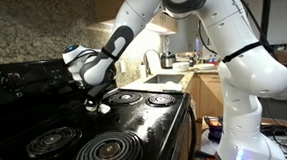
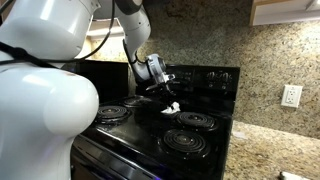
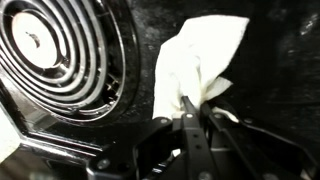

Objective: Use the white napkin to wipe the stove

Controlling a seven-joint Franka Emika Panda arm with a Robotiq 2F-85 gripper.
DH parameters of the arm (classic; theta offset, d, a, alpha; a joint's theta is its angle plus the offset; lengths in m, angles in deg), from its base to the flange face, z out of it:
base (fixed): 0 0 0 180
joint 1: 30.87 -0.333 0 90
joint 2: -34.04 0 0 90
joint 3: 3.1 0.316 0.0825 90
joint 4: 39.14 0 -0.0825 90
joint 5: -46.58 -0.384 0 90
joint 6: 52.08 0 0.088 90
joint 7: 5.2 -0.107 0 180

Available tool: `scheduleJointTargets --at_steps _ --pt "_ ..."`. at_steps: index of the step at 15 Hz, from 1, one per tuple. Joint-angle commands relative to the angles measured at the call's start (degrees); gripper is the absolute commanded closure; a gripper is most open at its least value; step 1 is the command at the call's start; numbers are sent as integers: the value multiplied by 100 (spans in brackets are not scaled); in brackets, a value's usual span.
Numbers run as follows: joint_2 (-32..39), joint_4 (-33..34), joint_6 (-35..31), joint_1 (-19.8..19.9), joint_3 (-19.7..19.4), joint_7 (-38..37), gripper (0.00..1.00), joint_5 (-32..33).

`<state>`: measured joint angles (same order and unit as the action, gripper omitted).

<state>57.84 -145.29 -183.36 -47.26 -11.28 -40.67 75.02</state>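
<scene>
The stove (image 1: 76, 119) is a glossy black range with four coil burners and a raised back panel; it also shows in an exterior view (image 2: 150, 125). My gripper (image 1: 97, 101) is low over the stove's middle, between the burners, and is shut on the white napkin (image 1: 104, 107). In an exterior view the napkin (image 2: 172, 107) touches the black top below the gripper (image 2: 165, 98). In the wrist view the napkin (image 3: 195, 60) spreads out ahead of the closed fingers (image 3: 195, 105), beside a coil burner (image 3: 60, 50).
A counter with a sink and clutter (image 1: 168, 73) lies beyond the stove. A granite backsplash with an outlet (image 2: 291, 96) stands behind it. The robot's white body (image 2: 40, 110) fills the near side. The control panel (image 2: 205, 78) rises just behind the gripper.
</scene>
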Motion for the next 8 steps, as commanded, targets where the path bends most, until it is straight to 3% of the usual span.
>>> scheduleJointTargets --at_steps 1,4,8 --pt "176 6 292 202 -173 -324 92 259" --pt "138 58 492 343 -309 -467 92 344" --pt "160 116 528 406 -199 -470 92 220"
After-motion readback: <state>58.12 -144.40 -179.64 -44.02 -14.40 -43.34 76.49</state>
